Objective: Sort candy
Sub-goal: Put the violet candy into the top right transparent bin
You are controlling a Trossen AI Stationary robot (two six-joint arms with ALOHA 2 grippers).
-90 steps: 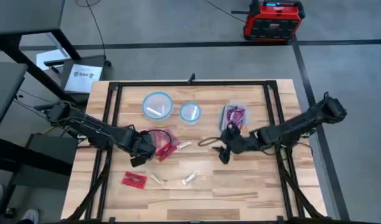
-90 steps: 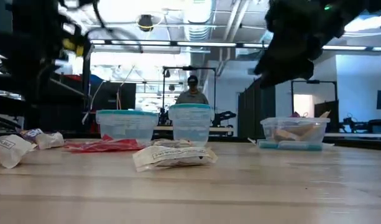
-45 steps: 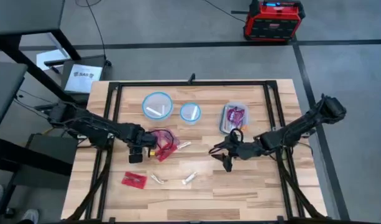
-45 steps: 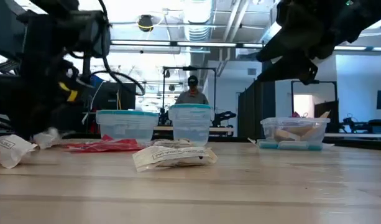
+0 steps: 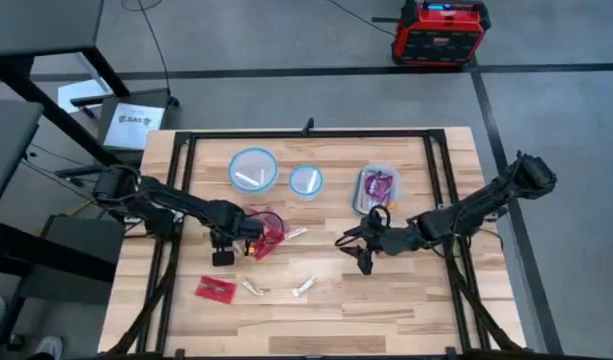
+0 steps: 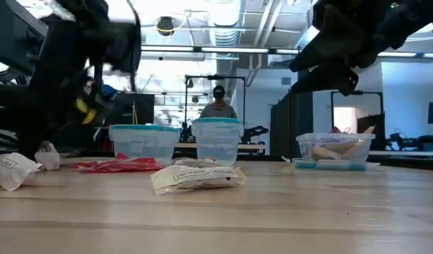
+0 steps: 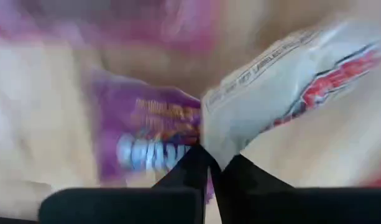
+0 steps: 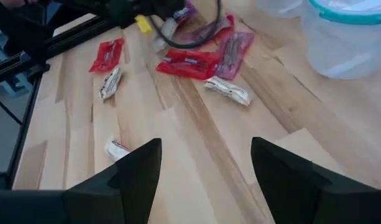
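A white crinkled candy wrapper with red print (image 7: pixel 283 93) is pinched in the closed left gripper (image 7: pixel 216 163).
Its long axis extends away from the fingertips, over the wooden table (image 5: pixel 406 300); the right gripper (image 8: pixel 206 163) is spread wide.

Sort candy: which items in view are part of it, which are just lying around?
Job:
- red packet near the front edge
- white sticks
- red and purple packets in the pile
- white candy pinched by the left gripper
- right gripper, open over bare wood
- three containers

Lying about:
- red box on the floor
- person in the background
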